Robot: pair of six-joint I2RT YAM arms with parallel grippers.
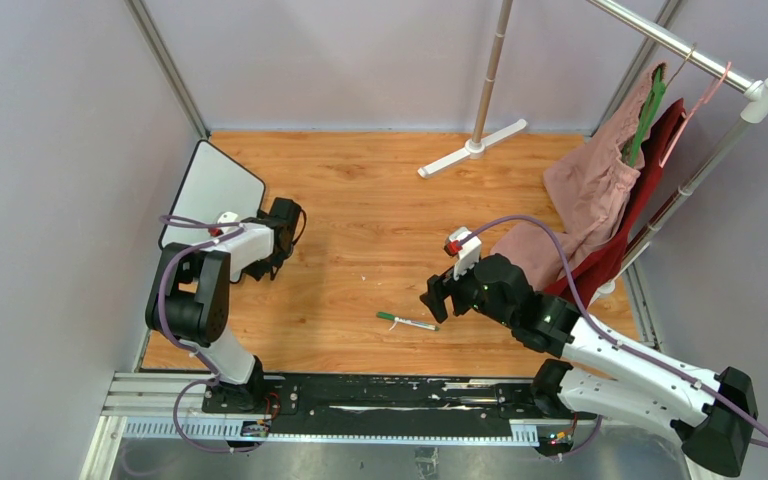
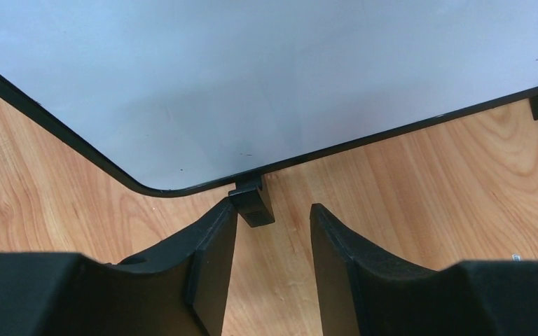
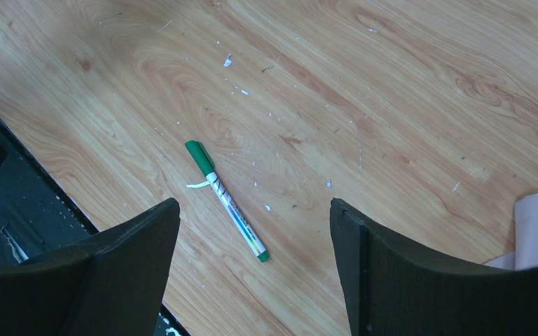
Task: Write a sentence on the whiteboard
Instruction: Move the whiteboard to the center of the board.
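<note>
I count one whiteboard (image 1: 215,190) at ten o'clock and one green marker (image 1: 407,321) near six. The left gripper (image 2: 273,213) and right gripper (image 3: 253,206) are both released. Wooden tabletop (image 1: 360,200), grey walls (image 1: 40,150).

light: bright, even | shadows: soft, faint | focus: sharp

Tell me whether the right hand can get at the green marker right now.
Probably yes. The green marker lies flat on the wooden tabletop with nothing covering it, and the right hand hovers open close above it.
</note>
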